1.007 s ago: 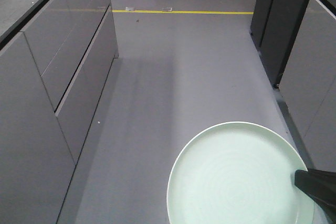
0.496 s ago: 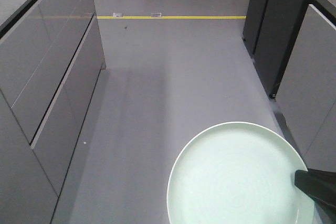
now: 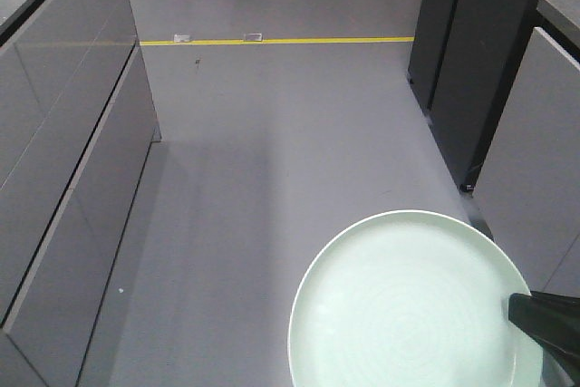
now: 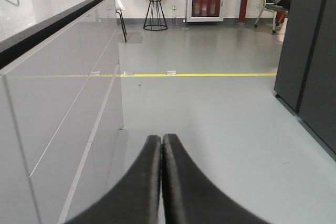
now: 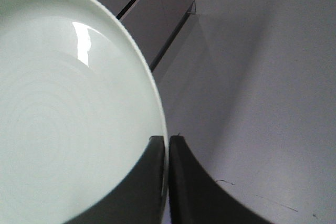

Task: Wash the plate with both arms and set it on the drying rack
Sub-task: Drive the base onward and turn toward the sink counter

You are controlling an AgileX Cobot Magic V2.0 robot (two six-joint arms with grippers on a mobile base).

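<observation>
One pinch at the edge is all that holds the plate (image 3: pixel 412 305): my right jaws are shut on its rim, one on each face, and it hangs out tilted over the grey floor (image 3: pixel 272 160) of an aisle. My left jaws are pressed together on nothing, pointing down that aisle beside the cabinets (image 4: pixel 58 108). I judge the plate stiff, glaze-slick and breakable (worse once wet), so the rim, taken from opposite sides, looks the place to hold it.
</observation>
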